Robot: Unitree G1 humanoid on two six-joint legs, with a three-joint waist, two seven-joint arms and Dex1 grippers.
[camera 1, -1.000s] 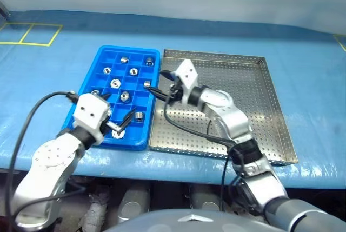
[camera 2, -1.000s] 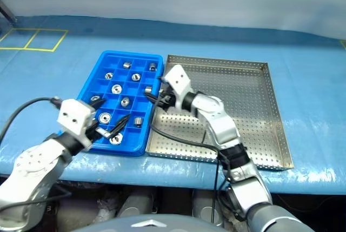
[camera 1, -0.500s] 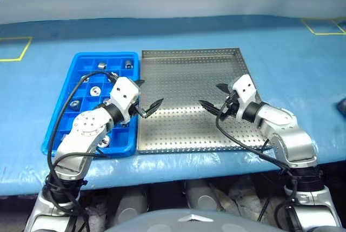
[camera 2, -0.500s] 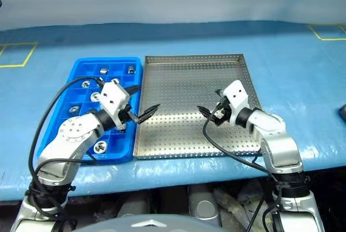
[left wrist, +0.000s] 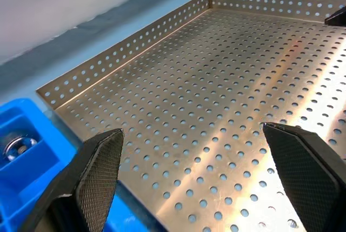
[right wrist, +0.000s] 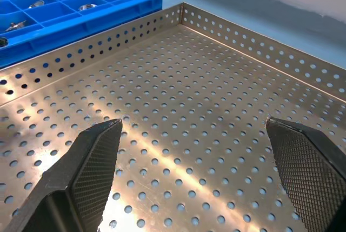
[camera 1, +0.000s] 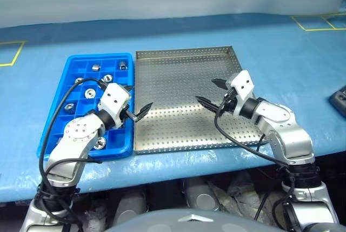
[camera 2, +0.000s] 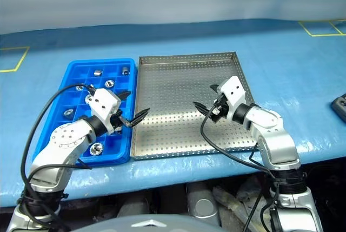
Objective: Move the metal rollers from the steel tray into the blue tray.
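- Head views: my left gripper [camera 1: 139, 112] and right gripper [camera 1: 210, 92] hang open and empty over the steel tray [camera 1: 178, 59], whose floor looks bare. The metal rollers [camera 1: 95, 67] sit in compartments of the blue tray [camera 1: 53, 129] just beside it, on a bench [camera 1: 281, 48] with a blue cover.
- Left wrist view: wide jaws, perforated floor, one roller [left wrist: 14, 146] in a blue compartment.
- Right wrist view: the same bare floor. I should scan the corners before I stop.
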